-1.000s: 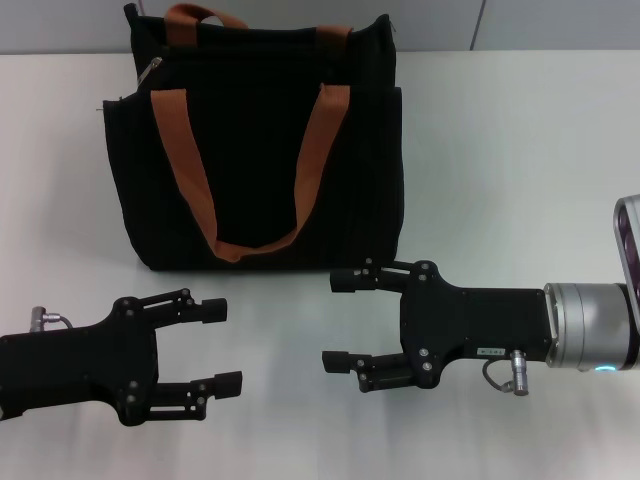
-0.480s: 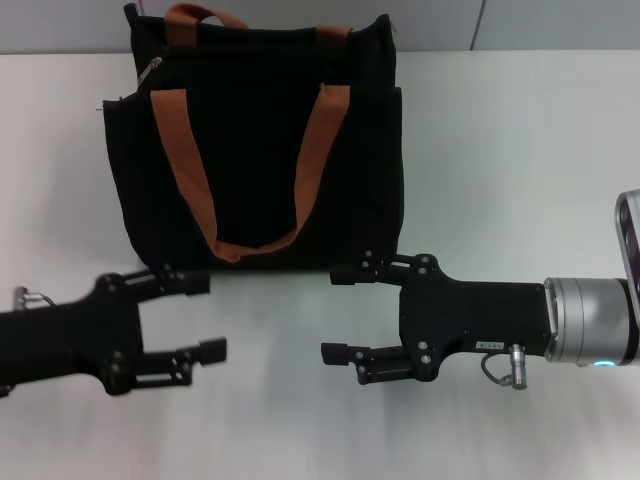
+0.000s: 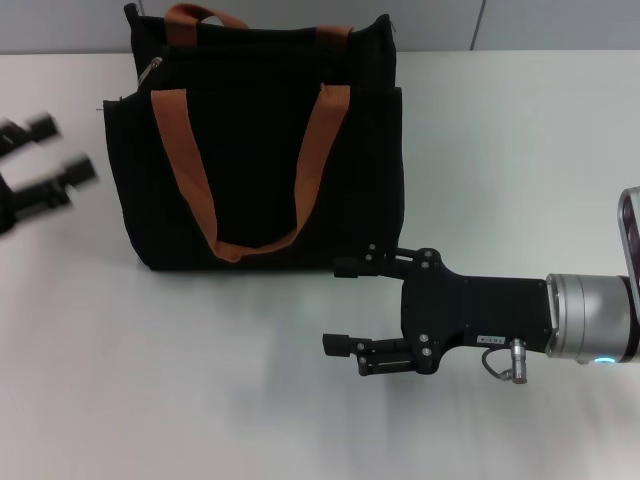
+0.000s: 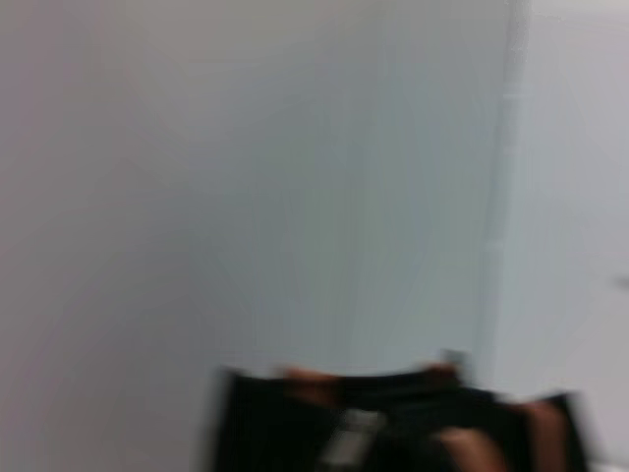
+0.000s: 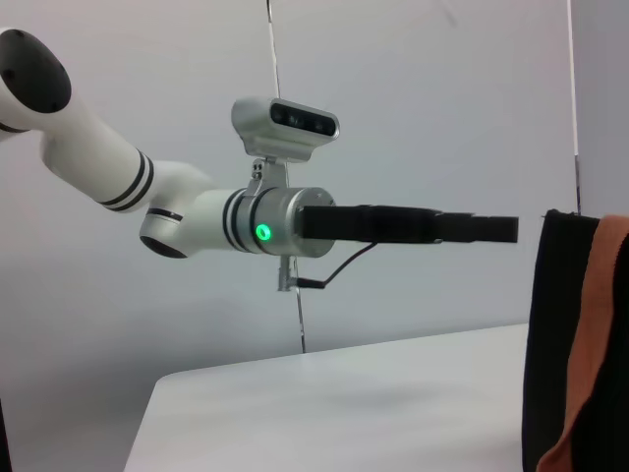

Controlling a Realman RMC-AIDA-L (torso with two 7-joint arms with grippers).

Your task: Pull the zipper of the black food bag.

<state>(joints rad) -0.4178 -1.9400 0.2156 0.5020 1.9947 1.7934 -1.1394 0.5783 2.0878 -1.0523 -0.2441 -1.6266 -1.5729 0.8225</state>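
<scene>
Left gripper point(image 3: 45, 160) swung up and outward from the near table to beside the black food bag's point(image 3: 260, 150) left side, fingers spread, empty. Zipper point(image 3: 152, 70) sits up-right of it, untouched. Right gripper point(image 3: 340, 305) parked open just below the bag. Likely approach phase.

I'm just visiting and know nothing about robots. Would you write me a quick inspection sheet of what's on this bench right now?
Surface: white table, bare apart from the bag.
Job's things: black food bag stands upright at the back, orange-brown straps hanging down its front; the silver zipper sits at its top left corner, untouched.
Clutter: nothing seen.
Grippers: left gripper open, in the air left of the bag, near the zipper's height; right gripper open, low over the table by the bag's front right corner, holding nothing.
Cables: short lead looped at the right wrist.
Surroundings: plain grey wall panels behind the table.
</scene>
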